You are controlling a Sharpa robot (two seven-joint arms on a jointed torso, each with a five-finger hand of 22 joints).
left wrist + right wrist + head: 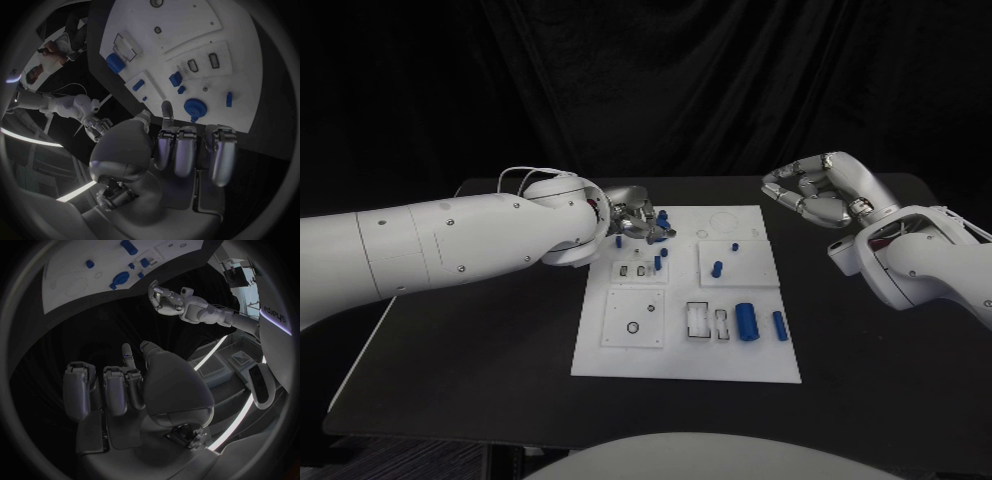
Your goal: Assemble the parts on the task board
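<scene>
The left hand (636, 220) sits at the upper left corner of the task board (689, 365), left of centre in the head view. Its fingers (187, 150) are curled in, and the left wrist view shows nothing between them; a round blue part (194, 107) stands on the board just beyond the fingertips, whether touching cannot be told. In the head view the forearm hides the palm.

The right hand (822, 190) is held above the bare black table (473, 350) at the upper right, well apart from the board. Its fingers (115, 387) are folded toward the palm around nothing.

The board lies in the middle of the frame. Two blue cylinders (762, 324) lie side by side at its lower right, another blue piece (717, 268) lies near its centre, and small blue pegs (659, 262) sit near the left hand. Their exact shapes are too small to make out.
</scene>
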